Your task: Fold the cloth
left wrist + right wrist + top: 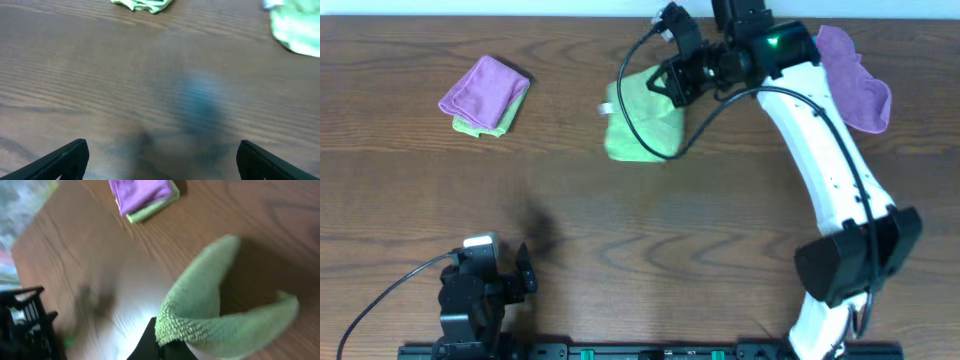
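Overhead, nearest the robot's base, the left gripper hangs low over the dark brown wood-grain table, well apart from every cloth. The left wrist view shows its two black fingers spread wide, jaws released and with only bare wood between them.

Farther out, past the middle of the table, lies the cloth, a lime-green soft microfibre piece, bunched rather than flat, with a small white tag at its left edge. In the left wrist view it shows only as a pale green patch at the upper right corner.

Well apart to the left at about the same depth sits a folded purple cloth stacked on a folded green one, the green edge peeking out beneath.

At the far side of the lime-green cloth, the right gripper is clenched on one edge of it. The right wrist view shows that edge raised off the wood in a curved flap, pinched at the bottom against a black finger.

Farthest back, a crumpled purple microfibre cloth lies just beside the right arm's white link, near the table's far edge.
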Motion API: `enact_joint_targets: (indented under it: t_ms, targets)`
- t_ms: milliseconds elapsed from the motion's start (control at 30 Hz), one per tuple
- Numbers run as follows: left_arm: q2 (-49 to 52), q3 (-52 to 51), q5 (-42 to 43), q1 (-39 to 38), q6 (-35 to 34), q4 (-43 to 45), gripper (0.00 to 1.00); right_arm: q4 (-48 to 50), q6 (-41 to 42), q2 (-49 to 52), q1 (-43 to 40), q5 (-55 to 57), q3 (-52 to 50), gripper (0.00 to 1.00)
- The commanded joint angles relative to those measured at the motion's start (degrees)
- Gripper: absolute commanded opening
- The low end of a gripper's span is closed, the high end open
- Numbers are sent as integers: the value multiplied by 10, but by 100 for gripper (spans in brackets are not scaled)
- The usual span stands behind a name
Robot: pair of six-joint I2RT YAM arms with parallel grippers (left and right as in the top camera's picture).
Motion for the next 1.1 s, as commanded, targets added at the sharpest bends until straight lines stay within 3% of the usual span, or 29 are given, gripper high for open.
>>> enact_joint_targets:
  t_ms: [0, 200, 467, 500, 567, 633, 833, 1067]
  targets:
    - [-4, -2, -4, -3, -2, 8, 95, -14, -45, -27, -11, 25, 12, 1]
    - [-4, -2, -4, -3, -17, 13, 95, -8, -10, -25, -22, 155, 11, 1]
    - [-4, -2, -4, -3, -33, 12, 95, -30, 126, -19, -57, 326, 10, 2]
    - [-4, -2, -4, -3, -33, 13, 96, -45, 154, -19, -63, 353, 10, 11]
    - [-4, -2, -4, -3, -33, 12, 95, -75, 186, -19, -73, 388, 10, 45]
    - [-4, -2, -4, -3, -33, 13, 95, -101, 203, -19, -81, 414, 10, 58]
    - [-4, -2, -4, -3, -33, 13, 95, -110, 200, -19, -90, 406, 10, 68]
    - [-4, -2, 20, -3, -33, 27, 95, -93, 66, 1, -87, 185, 4, 68]
